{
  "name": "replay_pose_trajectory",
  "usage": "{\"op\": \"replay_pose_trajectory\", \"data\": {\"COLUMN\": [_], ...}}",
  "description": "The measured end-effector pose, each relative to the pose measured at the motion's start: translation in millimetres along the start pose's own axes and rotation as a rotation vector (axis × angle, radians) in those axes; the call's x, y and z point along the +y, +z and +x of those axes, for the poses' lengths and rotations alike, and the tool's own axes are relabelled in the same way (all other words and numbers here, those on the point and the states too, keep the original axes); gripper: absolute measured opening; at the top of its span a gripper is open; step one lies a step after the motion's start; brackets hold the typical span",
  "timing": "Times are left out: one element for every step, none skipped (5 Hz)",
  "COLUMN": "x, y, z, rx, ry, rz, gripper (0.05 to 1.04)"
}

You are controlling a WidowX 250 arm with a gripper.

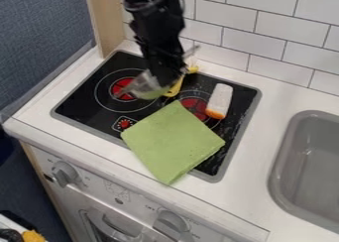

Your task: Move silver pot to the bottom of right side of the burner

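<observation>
The black gripper [165, 78] hangs down from the top edge over the middle of the black stovetop. Right at its left side is the silver pot [144, 87], partly covered by the gripper and seemingly tilted, over the left burner. The pot is held by the gripper. The right burner [195, 105] has a red centre, and the front of its ring is overlapped by a green cloth.
A folded green cloth [173, 143] covers the stove's front middle and reaches over the counter. A white and orange object [220, 101] lies on the right burner's side. Behind the gripper is a yellow item [175, 88]. The grey sink [306, 161] is at right, a tiled wall behind.
</observation>
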State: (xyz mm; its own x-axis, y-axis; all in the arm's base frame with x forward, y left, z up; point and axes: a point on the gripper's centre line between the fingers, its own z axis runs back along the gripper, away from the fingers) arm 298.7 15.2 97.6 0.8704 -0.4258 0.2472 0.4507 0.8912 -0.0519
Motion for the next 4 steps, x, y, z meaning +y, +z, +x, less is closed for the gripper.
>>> {"op": "replay_pose_trajectory", "data": {"x": [-20,-30,-33,-34], "y": [-8,-17,-23,-25], "z": [2,-7,-18,-23], "rx": [0.026,0.065,0.100,0.117], "ry": [-0.054,-0.062,-0.060,-0.059], "rz": [-0.014,-0.024,-0.030,-0.035], "gripper": [0.068,0.068,0.068,0.093]}}
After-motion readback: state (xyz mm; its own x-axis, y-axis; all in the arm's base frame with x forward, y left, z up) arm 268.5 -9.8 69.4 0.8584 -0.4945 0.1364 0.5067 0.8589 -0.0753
